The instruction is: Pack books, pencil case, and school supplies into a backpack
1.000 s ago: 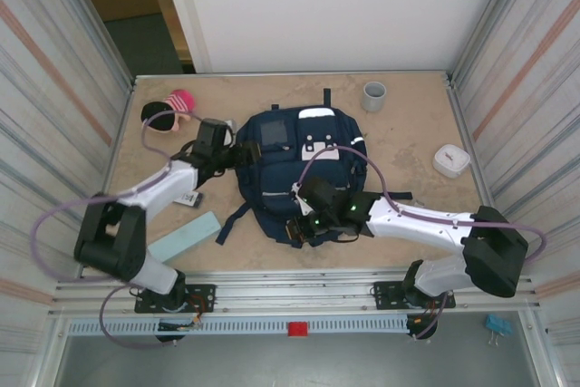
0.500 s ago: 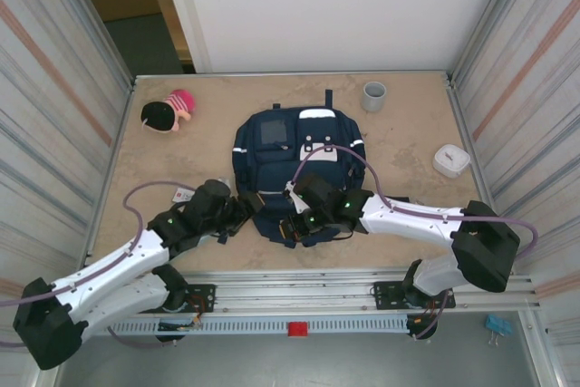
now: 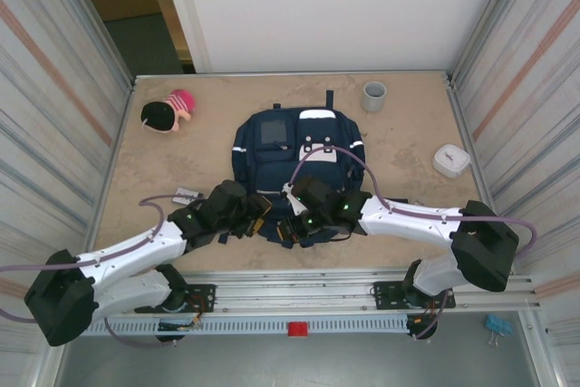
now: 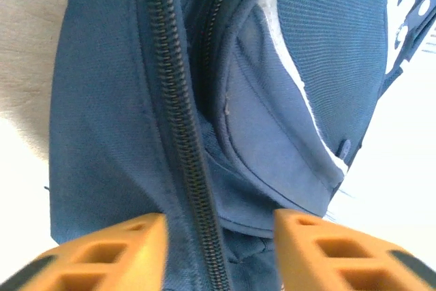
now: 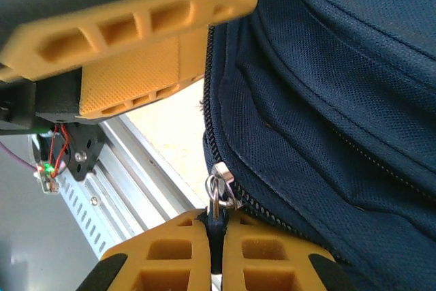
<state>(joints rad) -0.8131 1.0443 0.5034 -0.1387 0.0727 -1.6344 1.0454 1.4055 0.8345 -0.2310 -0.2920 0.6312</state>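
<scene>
Starting nearest you, both grippers meet at the 6 o'clock edge of the backpack, which lies flat in the middle of the table with its front pocket facing up and its top loop pointing to 12 o'clock.

Your right gripper is clamped on the zipper pull. The dark tab is pinched between the two orange fingers, and the metal slider shows just above them.

Your left gripper sits just beside it, on the 9 o'clock side. Its jaws are apart and straddle the zipper track, with one finger on each side of the navy fabric. You cannot tell from the wrist view whether the pads press on the cloth. In the right wrist view, one of the left fingers hangs close over the same seam.

At 8 o'clock from the backpack, a small white school supply lies on the table just beyond your left arm. At 3 o'clock, well apart from the bag, sits a rounded white box.

Farther back, a pink-and-black toy lies at 10 o'clock. A grey cup stands upright at 1 o'clock, near the far edge.
</scene>
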